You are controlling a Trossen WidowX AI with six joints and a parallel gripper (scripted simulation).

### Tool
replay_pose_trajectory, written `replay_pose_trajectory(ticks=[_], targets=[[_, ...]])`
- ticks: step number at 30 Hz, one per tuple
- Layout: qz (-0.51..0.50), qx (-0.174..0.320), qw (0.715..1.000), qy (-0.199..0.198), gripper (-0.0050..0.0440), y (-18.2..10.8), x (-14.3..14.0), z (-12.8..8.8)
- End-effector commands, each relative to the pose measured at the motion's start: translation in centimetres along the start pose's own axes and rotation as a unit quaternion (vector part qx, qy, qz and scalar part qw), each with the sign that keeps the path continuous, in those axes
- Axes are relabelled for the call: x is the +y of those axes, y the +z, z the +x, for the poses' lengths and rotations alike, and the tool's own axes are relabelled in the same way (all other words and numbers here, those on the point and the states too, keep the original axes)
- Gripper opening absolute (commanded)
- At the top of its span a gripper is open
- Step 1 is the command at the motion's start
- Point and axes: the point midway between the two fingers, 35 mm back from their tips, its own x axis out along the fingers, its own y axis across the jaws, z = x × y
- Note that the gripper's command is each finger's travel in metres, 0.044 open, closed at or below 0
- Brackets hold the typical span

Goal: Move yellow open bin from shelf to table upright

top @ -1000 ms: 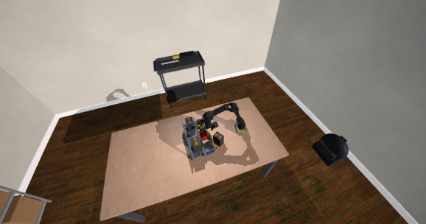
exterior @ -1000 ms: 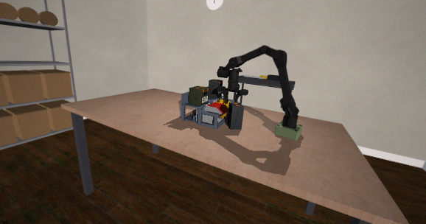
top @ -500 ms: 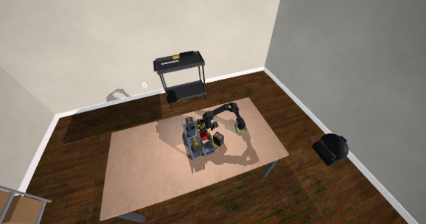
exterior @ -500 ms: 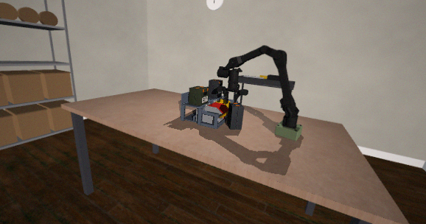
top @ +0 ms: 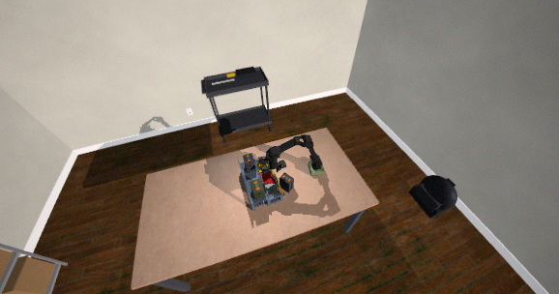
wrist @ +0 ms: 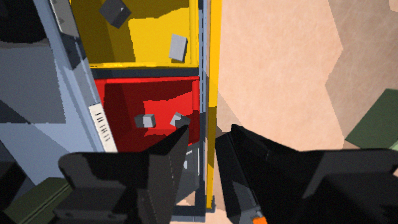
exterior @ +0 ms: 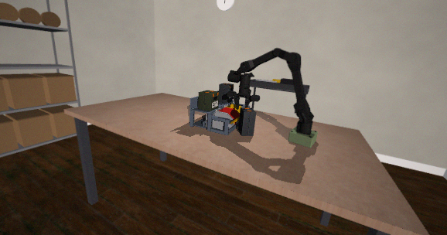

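The yellow open bin sits upright in the blue-grey shelf, at the top of the wrist view. It holds a dark block and a light grey block. In the top and exterior views the arm partly hides it. My gripper is over the shelf's right side, beside the red bin and away from the yellow one. Its fingers are partly open, one on each side of a long yellow strip at the shelf's edge. I see nothing gripped. Whether the tips touch the strip, I cannot tell.
A dark case stands close beside the shelf's right side. A green box and another dark case stand on top of the shelf. The arm's green base is at the right.
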Motion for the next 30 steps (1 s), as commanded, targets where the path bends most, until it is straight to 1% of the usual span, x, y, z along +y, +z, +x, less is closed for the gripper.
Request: replay_pose_trajectory(ticks=[1,30], targets=[[0.004,-0.002,1.000,0.004,0.0210,-0.31,-0.19,1.73],[0.004,-0.001,1.000,0.004,0.0210,-0.26,-0.21,1.37]])
